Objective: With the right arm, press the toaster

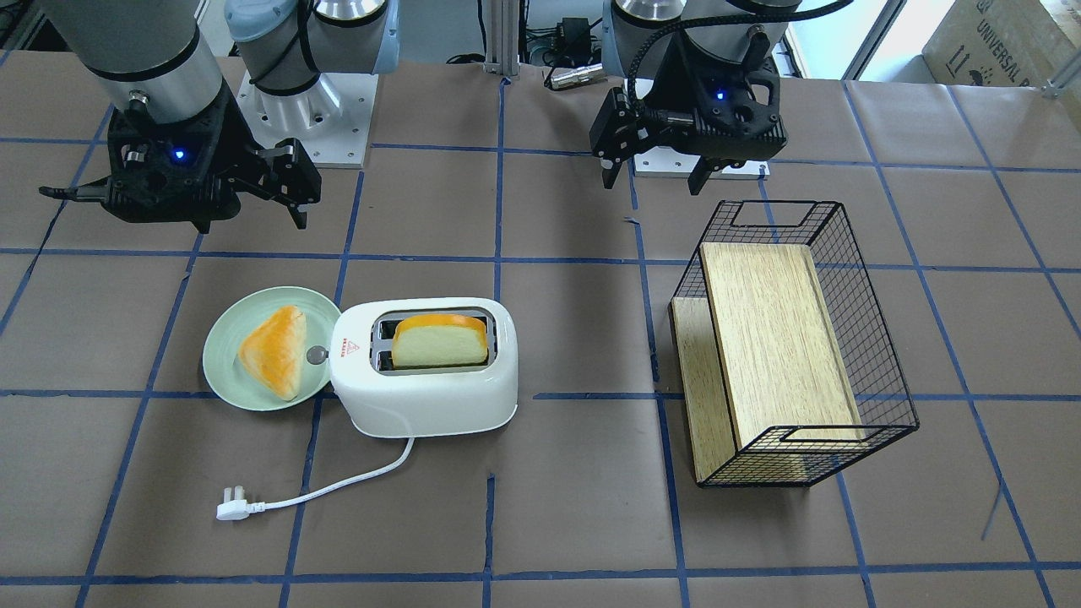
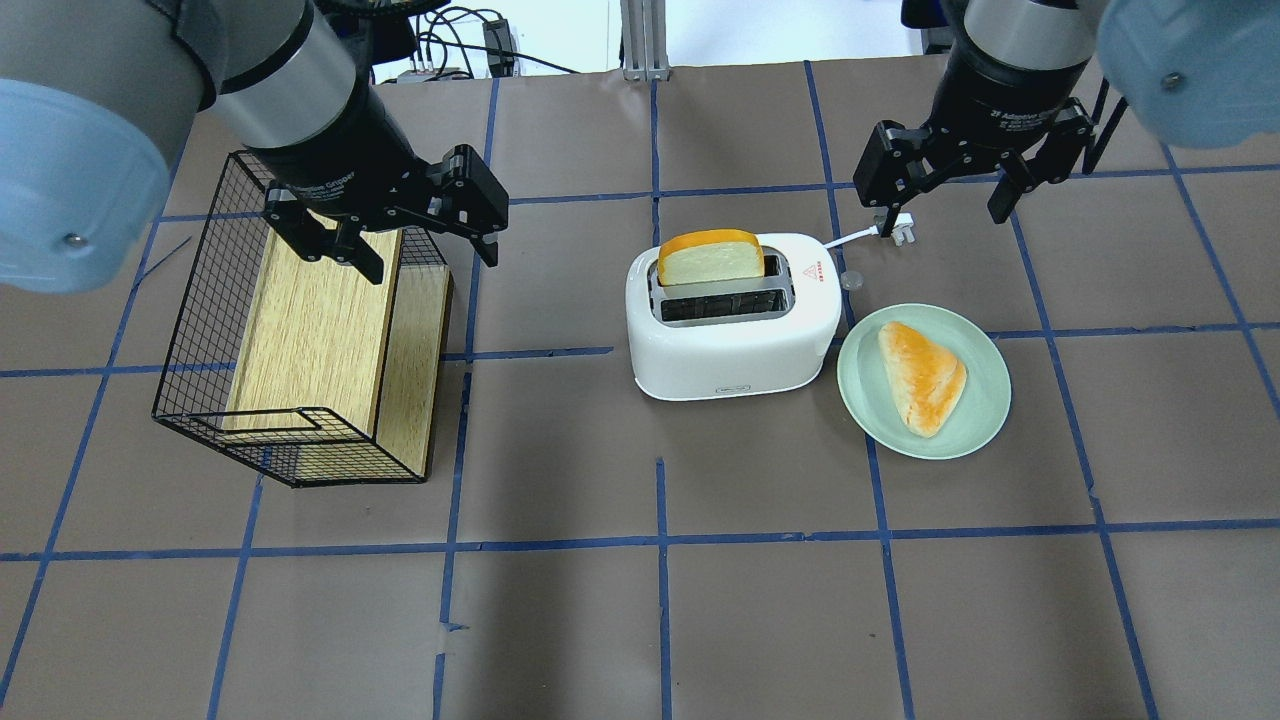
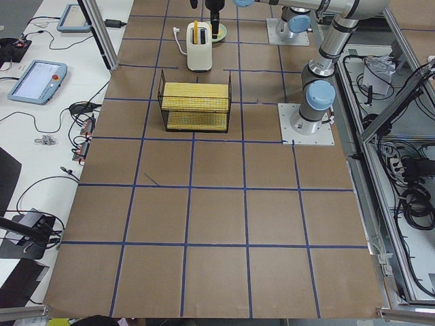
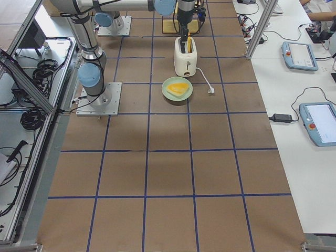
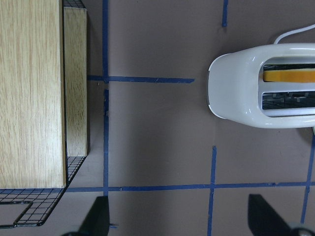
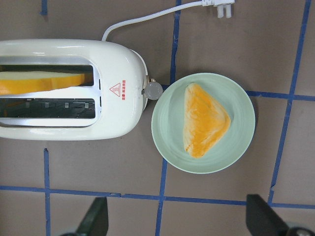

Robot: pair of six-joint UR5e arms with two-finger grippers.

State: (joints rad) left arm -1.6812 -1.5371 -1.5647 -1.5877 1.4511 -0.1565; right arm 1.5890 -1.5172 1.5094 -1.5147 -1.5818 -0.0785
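Note:
The white toaster stands mid-table with its cord and plug lying on the table. A slice of toast sticks up from one slot. Its grey round knob is on the end next to the plate. The toaster also shows in the overhead view and in the right wrist view. My right gripper is open and empty. It hangs high above the knob end and the plate, touching nothing. My left gripper is open and empty over the table between the basket and the toaster.
A pale green plate with a triangular bread piece touches the toaster's knob end. A black wire basket with a wooden board inside lies tilted on the toaster's other side.

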